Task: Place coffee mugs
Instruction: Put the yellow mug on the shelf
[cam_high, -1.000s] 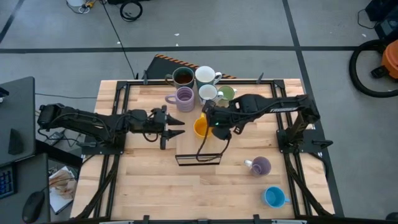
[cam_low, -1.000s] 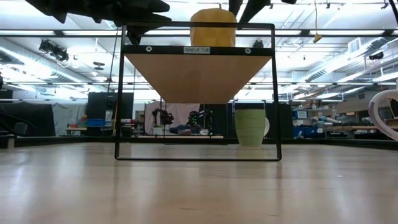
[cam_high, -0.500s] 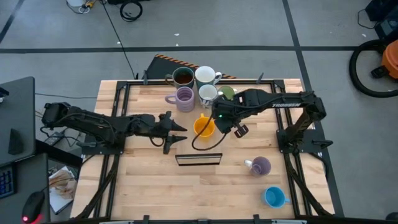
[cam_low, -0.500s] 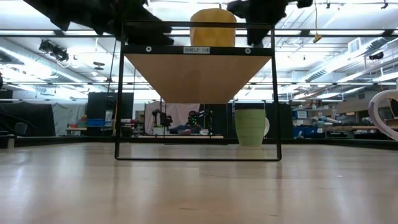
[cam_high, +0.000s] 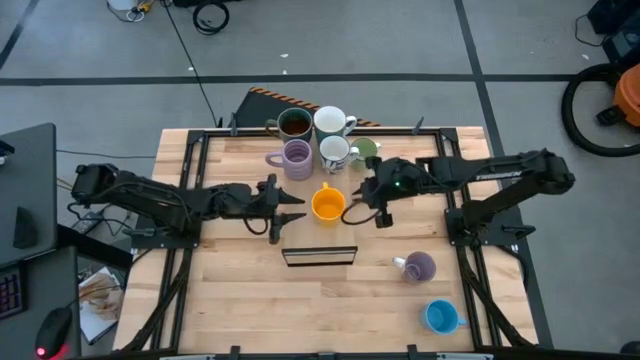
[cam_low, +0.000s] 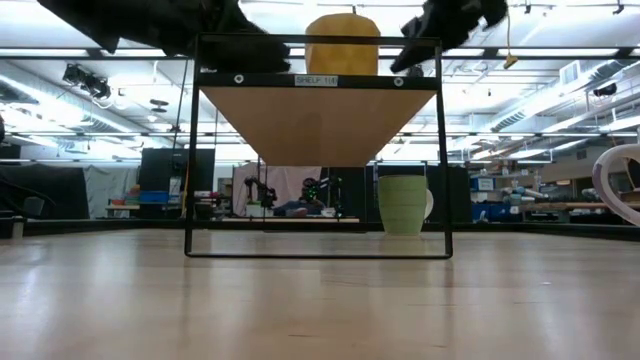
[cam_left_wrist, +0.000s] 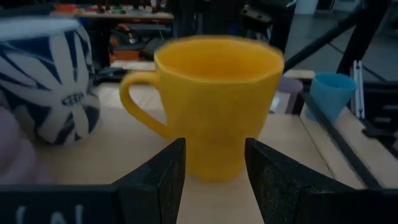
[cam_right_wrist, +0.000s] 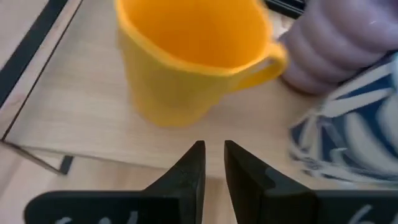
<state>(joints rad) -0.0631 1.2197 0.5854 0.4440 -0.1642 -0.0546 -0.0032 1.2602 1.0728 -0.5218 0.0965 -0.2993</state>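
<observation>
From above, the orange mug stands upright in the middle of the frame on a small black-framed shelf, and nothing holds it. The right gripper is just to its right, empty. The left gripper is just to its left, pointing at the mug. At the upper centre the brown mug, two white mugs, one lilac mug and the green mug stand close together; the second lilac mug and the blue mug are at the lower right, well apart from the rest. In the low view the orange mug sits on top of the shelf at the top centre, with dark arm parts on both sides, and the green mug shows behind. In the left wrist view the mug fills the centre, and the two dark fingers are spread apart, empty. In the right wrist view the fingers are nearly together and hold nothing, close below the mug. I judge that the orange mug is already placed and let go. The next move probably calls for both grippers to close in on the orange mug.
</observation>
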